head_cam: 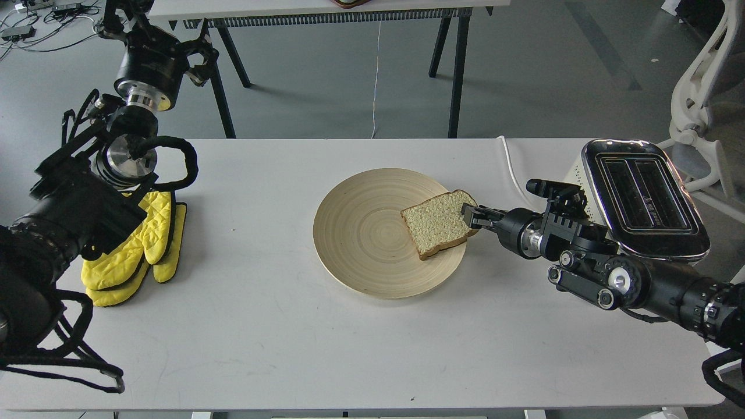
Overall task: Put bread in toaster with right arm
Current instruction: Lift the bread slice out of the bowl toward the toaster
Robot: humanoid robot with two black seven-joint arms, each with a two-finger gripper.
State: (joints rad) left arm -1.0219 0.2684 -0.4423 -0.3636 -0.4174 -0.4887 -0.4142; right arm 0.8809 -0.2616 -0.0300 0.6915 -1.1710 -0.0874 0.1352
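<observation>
The bread (437, 223) lies flat on the right side of a round wooden plate (361, 233). My right arm reaches in from the right, and its gripper (472, 216) is at the slice's right crust, touching or just over it. Its fingers are small and dark, so I cannot tell whether they are closed on the crust. The toaster (643, 198), with its chrome top and two empty slots, stands at the table's right end, just behind the right arm. My left arm rises at the far left, and its gripper (198, 55) is dark and unclear, off the table's back edge.
Yellow oven mitts (137, 250) lie on the table's left side beside the left arm. The toaster's white cord (509, 160) runs off the table's back edge. Another table's black legs (457, 70) stand behind, and a white chair (698, 99) is at the far right.
</observation>
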